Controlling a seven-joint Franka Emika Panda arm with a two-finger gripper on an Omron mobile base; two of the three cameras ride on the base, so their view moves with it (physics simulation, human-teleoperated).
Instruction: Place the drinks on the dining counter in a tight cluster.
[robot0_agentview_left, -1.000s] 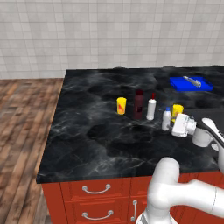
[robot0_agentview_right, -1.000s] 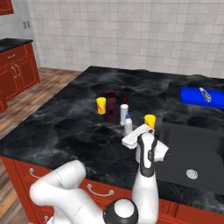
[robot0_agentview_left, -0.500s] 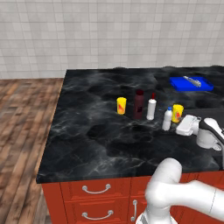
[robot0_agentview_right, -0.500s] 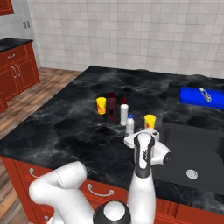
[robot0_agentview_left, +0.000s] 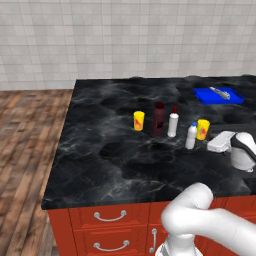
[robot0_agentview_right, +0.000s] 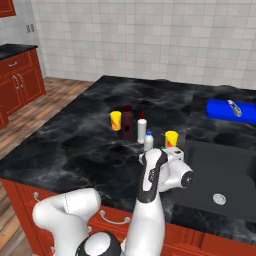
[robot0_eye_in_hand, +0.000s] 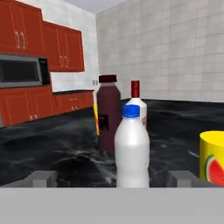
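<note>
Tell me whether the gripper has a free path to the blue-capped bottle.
Probably yes: the gripper is open, and the blue-capped bottle stands straight ahead between its fingertips, nothing in between.

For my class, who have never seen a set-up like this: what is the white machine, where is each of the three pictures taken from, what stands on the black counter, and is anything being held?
Everything here is computer-rendered. The white machine is a robot arm on a driving base; at its end is a two-fingered pincer. Two pictures come from cameras on the base, behind the arm to its left and right, looking down over the black marbled dining counter. The third comes from a camera on the hand, looking along the pincer's fingertips.

On the counter stand five drinks: a yellow can, a dark maroon bottle, a white red-capped bottle, a pale blue-capped bottle and a second yellow can. Farther back lies a blue tray.

Nothing is held: the pincer is open, with the blue-capped bottle just ahead of it.
</note>
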